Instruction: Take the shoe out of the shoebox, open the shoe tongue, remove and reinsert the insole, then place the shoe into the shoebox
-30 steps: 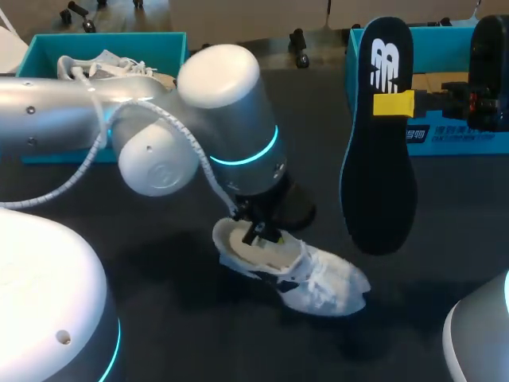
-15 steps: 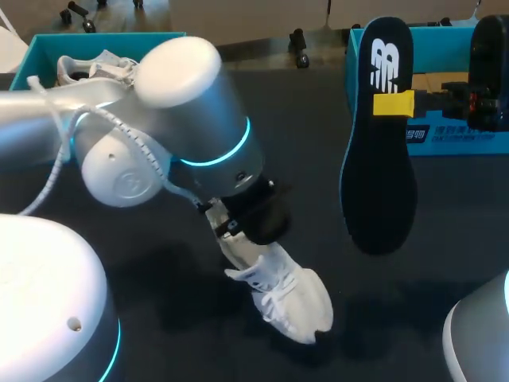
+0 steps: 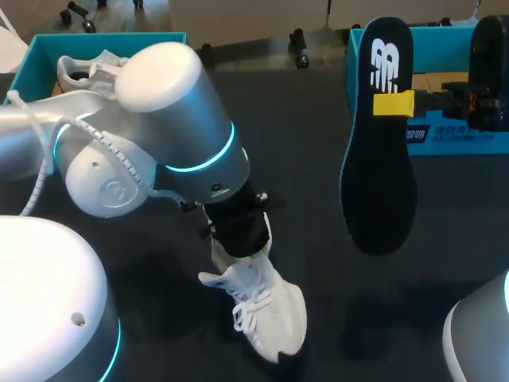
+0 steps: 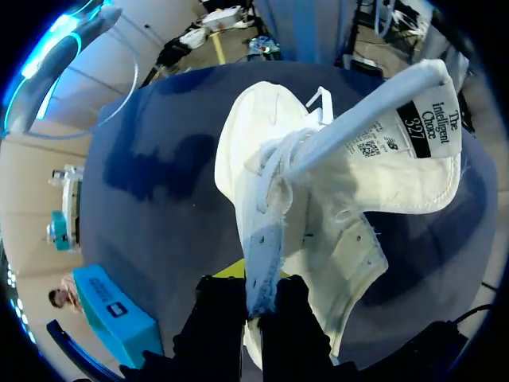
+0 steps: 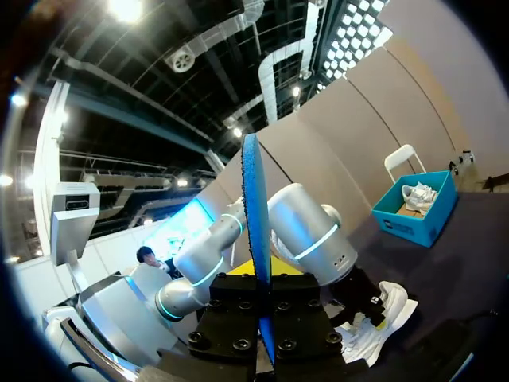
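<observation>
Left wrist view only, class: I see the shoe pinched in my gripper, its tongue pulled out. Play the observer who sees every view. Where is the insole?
Observer: The insole is out of the shoe; the right gripper is shut on it, holding it upright above the table's right side.
Operator: Where is the shoebox?
Observer: A teal shoebox stands just behind that insole, at the far right.
Operator: Any other shoe?
Observer: Yes, a second white shoe lies in another teal box at the far left.

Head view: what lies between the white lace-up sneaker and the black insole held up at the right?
Nothing: in the head view only bare dark tabletop separates the white lace-up sneaker from the black foam insole.
</observation>
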